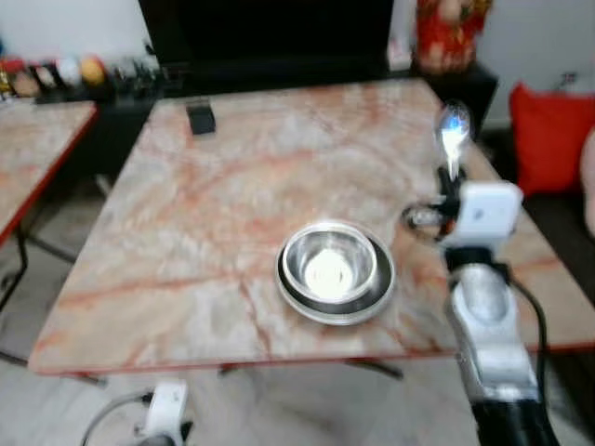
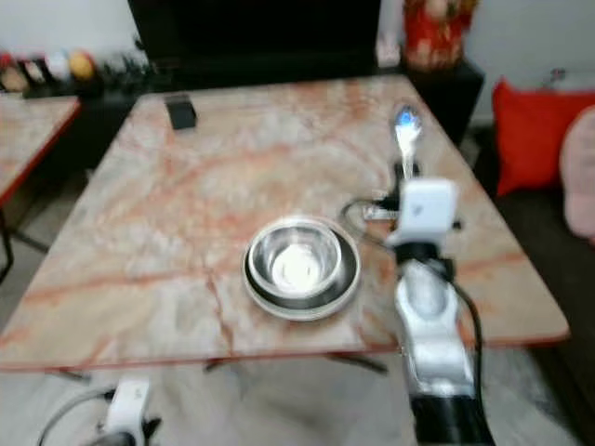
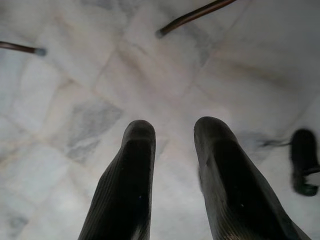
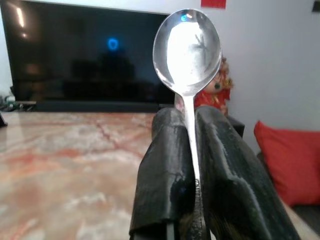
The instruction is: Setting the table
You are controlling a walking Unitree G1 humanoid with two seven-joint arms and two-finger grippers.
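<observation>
Centrally, a metal spoon (image 4: 187,45) is pinched by its handle between the two black fingers (image 4: 165,165) of the right gripper (image 4: 191,150), bowl end upward and well clear of the fingertips. Seen from the head, the spoon's bowl (image 1: 453,125) stands upright above the right side of the marble-patterned table (image 1: 232,186), with the silver right arm (image 1: 488,325) reaching up from the table's near right edge. To the left of that arm, near the front edge of the table, a shiny steel bowl (image 1: 330,265) sits on a plate (image 1: 337,308) of slightly greater width. A small dark object (image 1: 200,118) lies near the far left corner of the table; it is too blurred to identify. Beyond the table stands a dark television screen (image 4: 85,55) on a low black unit, with a red ornament (image 1: 449,32) at its right end. A red cushion (image 1: 550,135) lies further right. The left gripper (image 3: 172,150) hangs below table level over pale floor tiles (image 3: 75,75), its two fingers (image 3: 132,185) parted with nothing between them. A second table's edge (image 1: 37,158) appears at far left.
</observation>
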